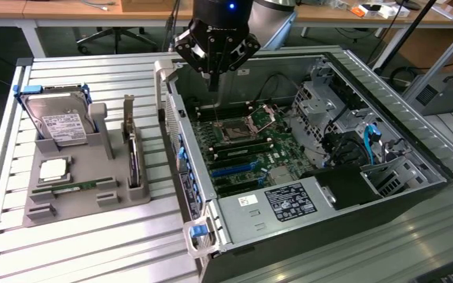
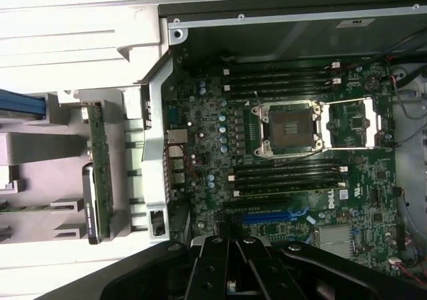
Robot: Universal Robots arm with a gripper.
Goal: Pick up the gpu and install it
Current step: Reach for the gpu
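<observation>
1. A slatted silver-grey metal worktop [image 1: 92,247] is carrying everything, with bare slats lying open beyond the tray.
2. A big open black computer case [image 1: 289,247] is lying on its side. Its raised side wall is standing between the tray and the green motherboard [image 1: 242,147].
3. A grey plastic holder tray [image 1: 77,203] is sitting just beside the case, on the exterior view's left.
4. The black gripper [image 1: 213,82] is hovering over the motherboard's far edge, its fingers clenched together on nothing.
5. A boxy silver hard drive [image 1: 61,121] is standing upright at the tray's far end.
6. The gpu [image 1: 132,154], a thin dark card with a silver bracket, is standing on edge in the tray slot nearest the case, well apart from the gripper.
7. A narrow green memory stick [image 1: 73,187] is standing on its long edge in the tray.
</observation>
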